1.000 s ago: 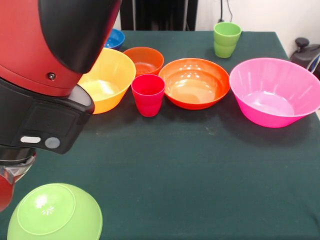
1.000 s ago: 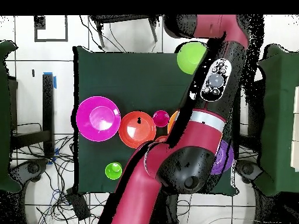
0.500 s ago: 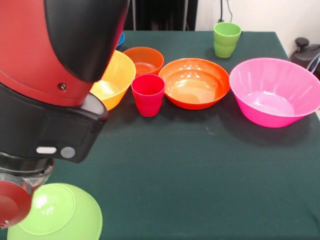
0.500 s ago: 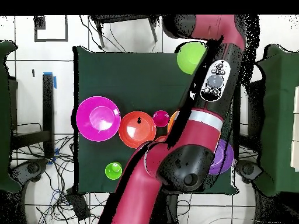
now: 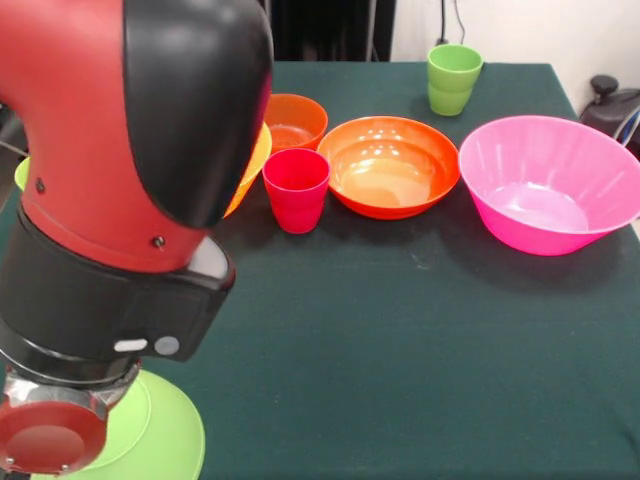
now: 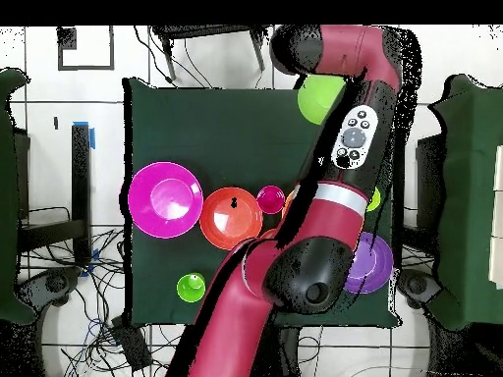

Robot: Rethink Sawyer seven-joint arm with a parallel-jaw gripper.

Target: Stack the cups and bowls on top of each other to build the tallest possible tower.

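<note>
The arm [image 5: 130,200] is hunched right over the upside-down lime bowl [image 5: 165,440] at the near corner, can't tell what its gripper is doing, while the pink bowl [image 5: 550,185], orange bowl [image 5: 390,165] and red cup [image 5: 296,188] sit in a row behind.

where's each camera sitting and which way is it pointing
Front view: low at the table's edge opposite the robot, facing it; the red and black arm fills the left.
Overhead view: above the table, looking straight down; the arm runs up from the bottom.
Shared: pink bowl, orange bowl, red-pink cup, lime green bowl.
</note>
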